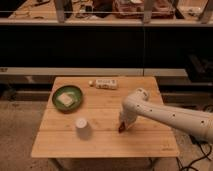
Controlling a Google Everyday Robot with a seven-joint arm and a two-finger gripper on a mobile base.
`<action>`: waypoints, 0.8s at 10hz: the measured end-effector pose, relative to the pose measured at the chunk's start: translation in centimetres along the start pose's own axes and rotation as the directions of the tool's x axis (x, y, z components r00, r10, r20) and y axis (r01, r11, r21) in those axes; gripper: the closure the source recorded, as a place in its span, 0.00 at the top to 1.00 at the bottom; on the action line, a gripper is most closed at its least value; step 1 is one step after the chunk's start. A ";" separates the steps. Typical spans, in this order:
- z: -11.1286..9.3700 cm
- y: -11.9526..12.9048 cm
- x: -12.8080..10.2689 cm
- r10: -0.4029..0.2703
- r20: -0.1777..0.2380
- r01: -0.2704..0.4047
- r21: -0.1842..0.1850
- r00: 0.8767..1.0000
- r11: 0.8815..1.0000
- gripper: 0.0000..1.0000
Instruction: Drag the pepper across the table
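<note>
Keep the gripper (122, 128) low on the table (100, 145), right of the white cup (81, 126) and near it, with fingers pressed together and, by the look of it, pinching the pepper (121, 129) at the tip. Look for the pepper right there under the fingertips, lying on the wood to the right of the white cup, showing only as a small dark red sliver and mostly hidden by the gripper. Hold that pinch firm but not crushing; judged glossy and tapered, so likely to squirt out if squeezed near an end. Drag, not lift: stay in contact with the planks and travel flat, slow and in one straight line. Mind the seams between planks, likely to snag a tip and twist the pepper out of the grip. Choose a path over bare wood, either away from the white cup toward the right edge or along the near side in front of the white cup; avoid steering straight at the white cup, probably light enough to tip at a nudge. Leave alone the green bowl (77, 94) behind and left of the white cup, and the small packet (106, 83) well behind the white cup toward the back edge. Stop short of any table edge, and check for the red sliver travelling with the fingertips
</note>
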 end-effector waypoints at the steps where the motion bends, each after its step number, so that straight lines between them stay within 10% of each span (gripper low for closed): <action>1: 0.0 -0.7 0.2 -0.006 -0.001 0.006 0.007 1.000 1.000 0.00; 8: 0.7 -5.9 1.4 -0.071 0.032 0.070 0.050 0.997 0.996 0.00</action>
